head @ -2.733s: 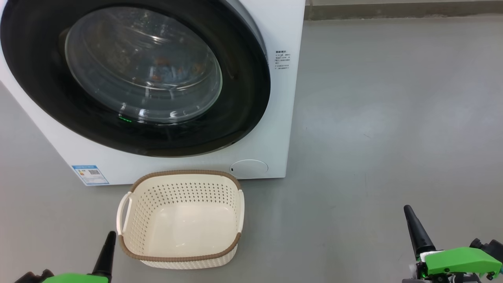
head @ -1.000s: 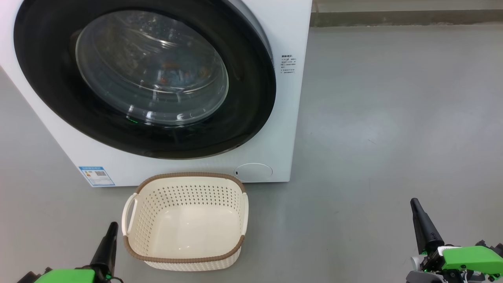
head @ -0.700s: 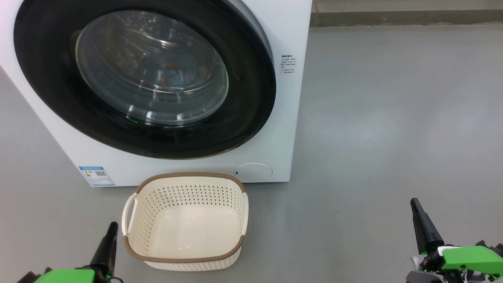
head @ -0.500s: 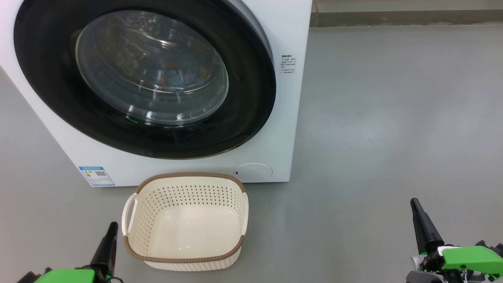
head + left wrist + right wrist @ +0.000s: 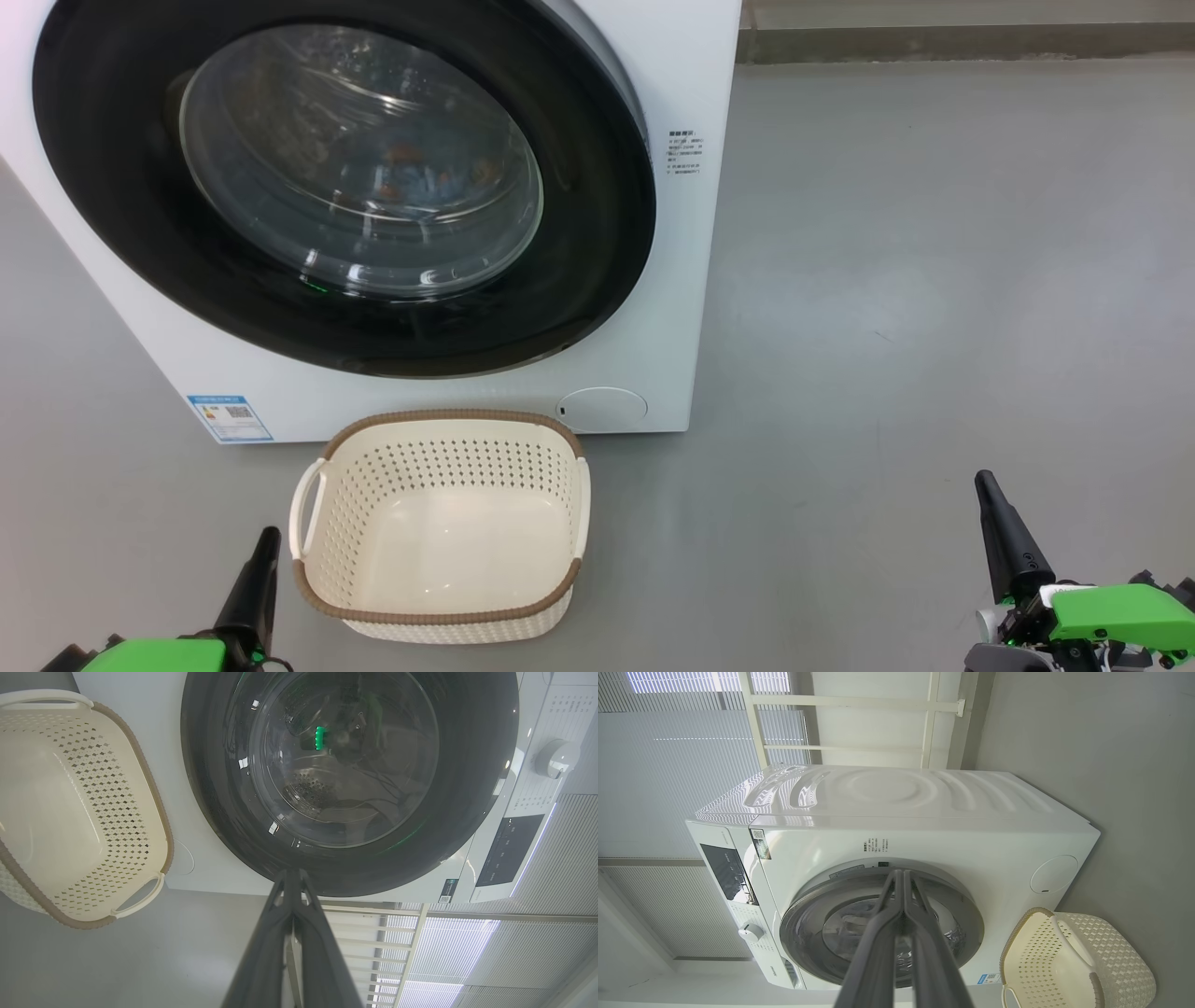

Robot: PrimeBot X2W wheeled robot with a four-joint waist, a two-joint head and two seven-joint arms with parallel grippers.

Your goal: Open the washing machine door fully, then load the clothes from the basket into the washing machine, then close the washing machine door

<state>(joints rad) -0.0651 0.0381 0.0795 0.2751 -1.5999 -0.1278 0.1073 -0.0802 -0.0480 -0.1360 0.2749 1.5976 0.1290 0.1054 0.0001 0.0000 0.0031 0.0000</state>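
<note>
**A:** Start at the left. How do the fingers there stand?

**B:** The left gripper (image 5: 267, 538) sits low at the left. Its two dark fingers are pressed together into one point, with nothing between them.

**A:** What is next to those fingers?

**B:** Just to their right stands the basket (image 5: 437, 616), cream with a brown rim, on the grey floor (image 5: 887, 280). Its smooth bottom is in plain sight. Its near handle (image 5: 301, 504) is close to the fingertips but not touching them.

**A:** And ahead of the tips?

**B:** A blue sticker (image 5: 229, 417), almost straight ahead of them, low on the front of the washing machine (image 5: 677, 280). The machine stands directly behind the basket, farther off than the left fingertips reach.

**A:** How is the door?

**B:** The door (image 5: 588, 233) stands slightly ajar, a little off the machine's front, ahead and to the right of the left fingers. Its wide black rim rings the glass (image 5: 280, 121). Through the glass the clothes (image 5: 415, 182) show dimly inside the machine as blue fabric with orange-brown spots.

**A:** Farther right?

**B:** A round flap (image 5: 602, 409) sits low on the front, just beyond the basket's far right corner. It is nearer the left fingers than the right ones.

**A:** And the last pair?

**B:** The right gripper (image 5: 983, 480) is at the lower right over the floor. Its fingers are closed tight against each other and pinch nothing. The basket and the machine both lie well off to the left of its tips.
</note>
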